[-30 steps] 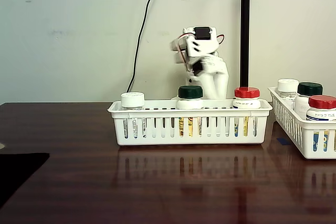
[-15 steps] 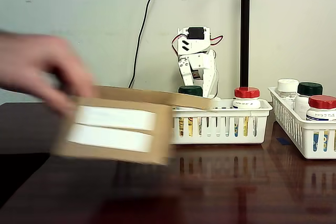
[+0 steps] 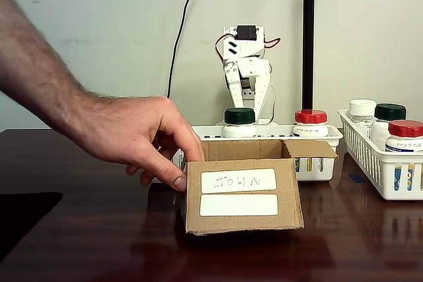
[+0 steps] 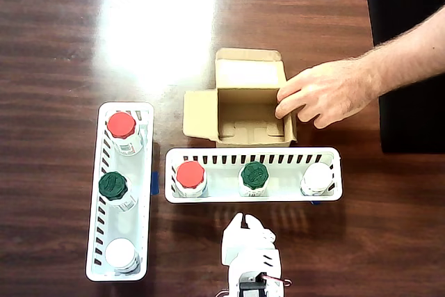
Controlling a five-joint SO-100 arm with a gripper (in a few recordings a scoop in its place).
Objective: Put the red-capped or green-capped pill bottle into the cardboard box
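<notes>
The pill bottle, white with a dark green cap, stands in the middle of the long white basket. A red-capped bottle stands in the same basket. The cardboard box sits open on the table just in front of that basket, flaps spread, two white labels on its front. A person's hand holds one box wall. My gripper is folded behind the basket, shut and holding nothing.
A second white basket at the side holds a red-capped, a green-capped and a white-capped bottle. A white-capped bottle stands at the long basket's other end. A black mat lies under the person's arm. A black pole rises behind.
A person's hand has brought the cardboard box in and set it down open in front of the long basket. My arm has straightened a little behind the basket.
</notes>
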